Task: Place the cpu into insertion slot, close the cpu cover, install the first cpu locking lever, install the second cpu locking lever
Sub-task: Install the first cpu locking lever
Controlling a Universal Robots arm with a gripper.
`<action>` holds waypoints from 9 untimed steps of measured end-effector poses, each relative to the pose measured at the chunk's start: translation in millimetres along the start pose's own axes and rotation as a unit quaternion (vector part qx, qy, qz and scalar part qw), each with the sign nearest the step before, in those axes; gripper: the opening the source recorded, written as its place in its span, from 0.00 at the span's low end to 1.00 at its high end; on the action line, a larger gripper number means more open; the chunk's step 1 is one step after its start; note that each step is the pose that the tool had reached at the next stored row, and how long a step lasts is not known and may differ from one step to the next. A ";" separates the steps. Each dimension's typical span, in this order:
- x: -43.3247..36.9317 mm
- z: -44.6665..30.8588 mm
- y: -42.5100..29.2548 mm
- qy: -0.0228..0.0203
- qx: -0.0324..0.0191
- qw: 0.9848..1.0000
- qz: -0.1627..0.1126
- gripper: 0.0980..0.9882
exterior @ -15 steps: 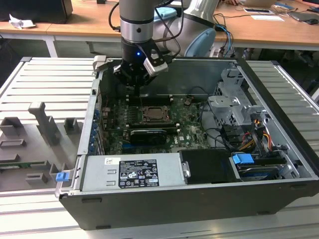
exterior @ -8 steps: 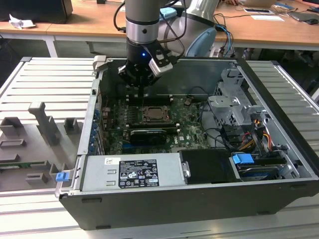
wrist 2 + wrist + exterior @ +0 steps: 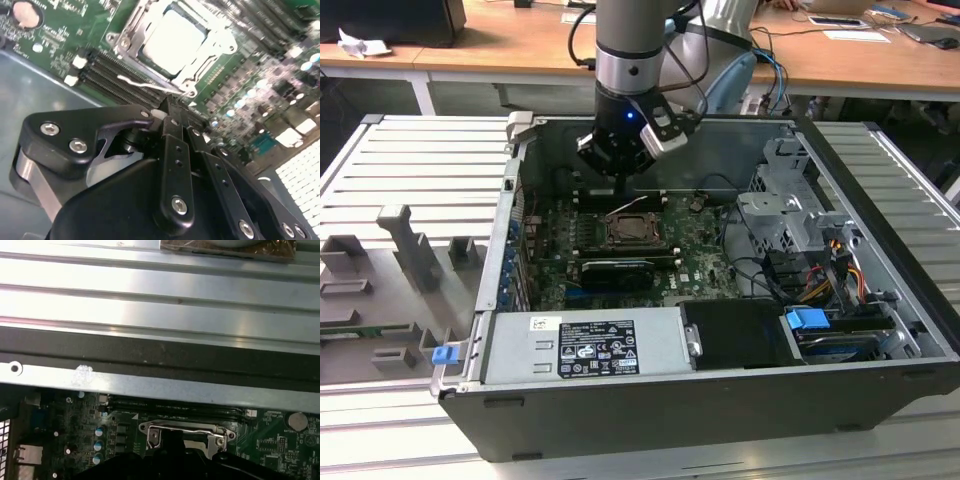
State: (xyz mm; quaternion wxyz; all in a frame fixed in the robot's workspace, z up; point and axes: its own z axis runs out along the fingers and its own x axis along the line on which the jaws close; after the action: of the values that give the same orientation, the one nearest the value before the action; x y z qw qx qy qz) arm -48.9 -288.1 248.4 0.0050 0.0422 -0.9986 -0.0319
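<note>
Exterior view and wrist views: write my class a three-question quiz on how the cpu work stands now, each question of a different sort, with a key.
1. True or false: the cpu sits in the slot.
2. The cover is: A) raised upright; B) down around the cpu; C) taken off entirely.
3. Fill in: in the exterior view the gripper hangs just ___ the slot.
Key: 1 true; 2 B; 3 above.
</note>
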 end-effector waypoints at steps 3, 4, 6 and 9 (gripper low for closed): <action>-1.2 2.4 -0.6 -0.001 -0.012 1.000 0.000 0.01; -1.7 3.5 -0.7 -0.001 -0.012 1.000 0.001 0.01; -3.3 6.3 -1.1 -0.001 -0.012 1.000 0.002 0.01; -8.2 10.3 -1.7 -0.001 -0.012 1.000 0.002 0.01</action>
State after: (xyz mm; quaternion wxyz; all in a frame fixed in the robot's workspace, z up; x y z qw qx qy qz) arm -40.7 -288.5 237.9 0.0043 0.0398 -0.9982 -0.0436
